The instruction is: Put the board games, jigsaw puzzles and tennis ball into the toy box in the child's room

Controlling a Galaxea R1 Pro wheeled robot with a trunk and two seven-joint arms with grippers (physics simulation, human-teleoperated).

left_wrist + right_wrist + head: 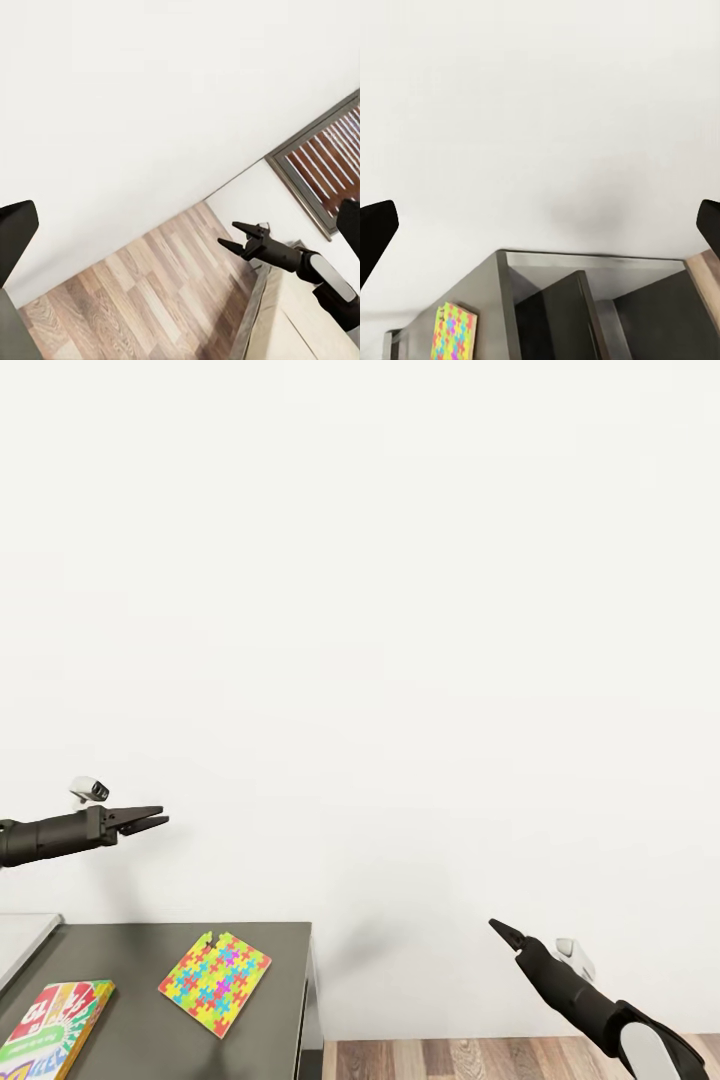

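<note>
One jigsaw puzzle (215, 982), a thin mosaic square, lies flat on the dark-grey wing of the table (130, 950). Beside it at the lower edge lies a board game (50, 1025), a yellow, green and red box. My left gripper (160, 820) hangs open well above the wing, empty, its fingers (15, 236) spread wide. Out past the table's end my right gripper (494, 925) is open and empty over the floor; its tips also appear as right gripper (231, 234). The puzzle (454, 331) shows in the right wrist view. The toy box and tennis ball are out of view.
A bare white wall (380, 610) stands right behind the table. A corner of the light-grey desk top (20, 945) shows at far left. Wood-plank floor (500, 1060) lies right of the wing. A grey-framed window (330, 165) and the beige bed (292, 330) are behind the right arm.
</note>
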